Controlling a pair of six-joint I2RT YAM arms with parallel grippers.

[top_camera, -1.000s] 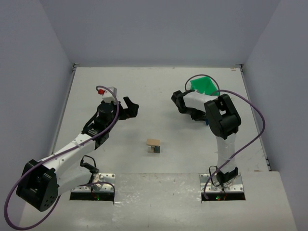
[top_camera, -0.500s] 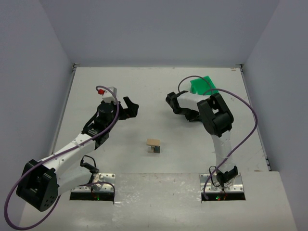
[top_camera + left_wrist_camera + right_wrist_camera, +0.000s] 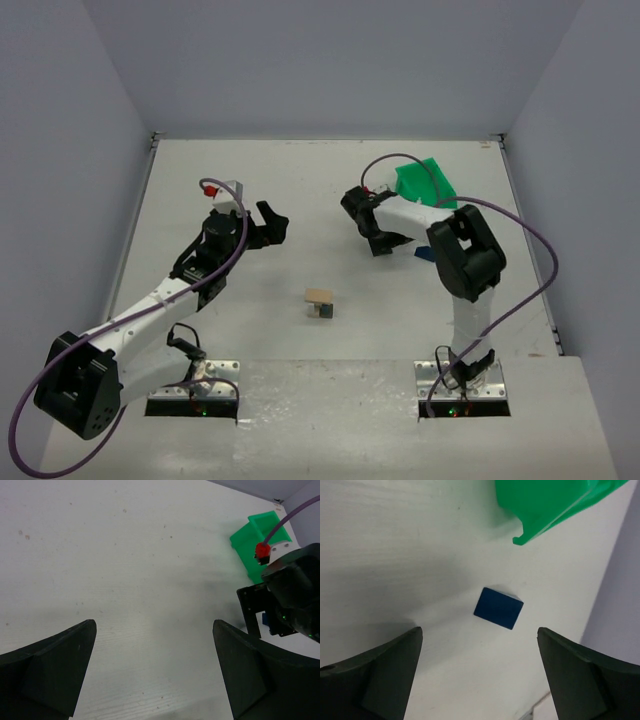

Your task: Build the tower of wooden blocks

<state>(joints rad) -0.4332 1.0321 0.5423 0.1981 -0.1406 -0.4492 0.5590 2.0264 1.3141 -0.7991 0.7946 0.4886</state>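
right gripper (image 3: 477, 650) just sprang wide open, leaving the dark blue block (image 3: 498, 608) loose on the table (image 3: 395, 555) by the green bin (image 3: 545, 505), well apart from the small wood block tower (image 3: 320, 303) mid-table, so probably a regrab.

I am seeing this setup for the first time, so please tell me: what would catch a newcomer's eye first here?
The bright green bin at the far right of the white table stands out most. Near it, a dark blue block lies flat on the table below the open right gripper. A tiny wood block tower stands alone at the near middle.
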